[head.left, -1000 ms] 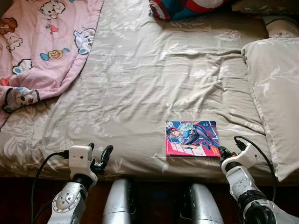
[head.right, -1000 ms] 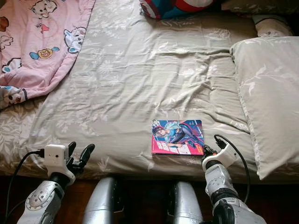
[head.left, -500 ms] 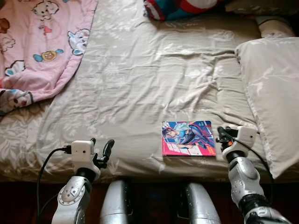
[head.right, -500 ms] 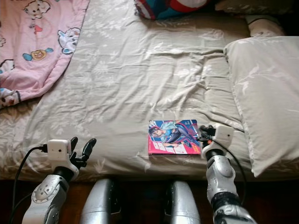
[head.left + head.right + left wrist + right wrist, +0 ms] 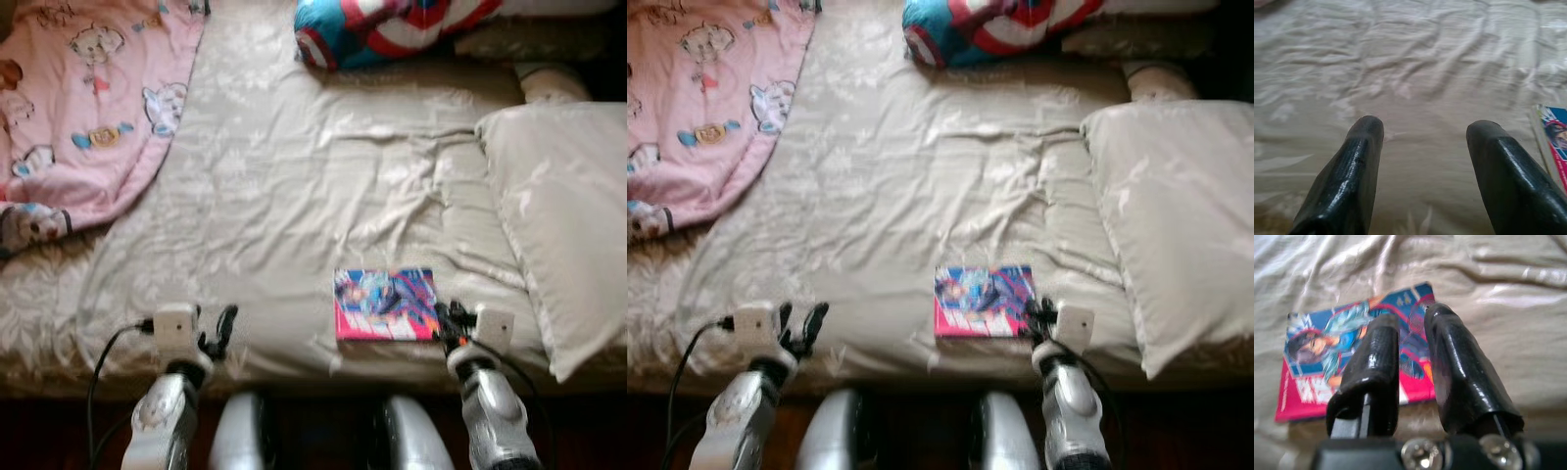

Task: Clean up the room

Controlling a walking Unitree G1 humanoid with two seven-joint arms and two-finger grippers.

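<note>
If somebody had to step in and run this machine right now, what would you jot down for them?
Right hand: at the right edge of the comic book, fingers nearly together, gripping nothing that I can see.
Left hand: open, hovering above the bed sheet near the front edge.
Things: book lies flat near the front of the bed; pink blanket bunched at far left; pillow on the right; blue-and-red cushion at the far end.
Done: nothing visibly tidied. Left: probably pick up the book first.

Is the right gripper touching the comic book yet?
Cannot tell. In the right wrist view the right gripper has its fingers nearly together, overlapping the comic book's near corner, but contact or gap isn't visible. The blurred left eye view puts it at the book's right edge.
</note>
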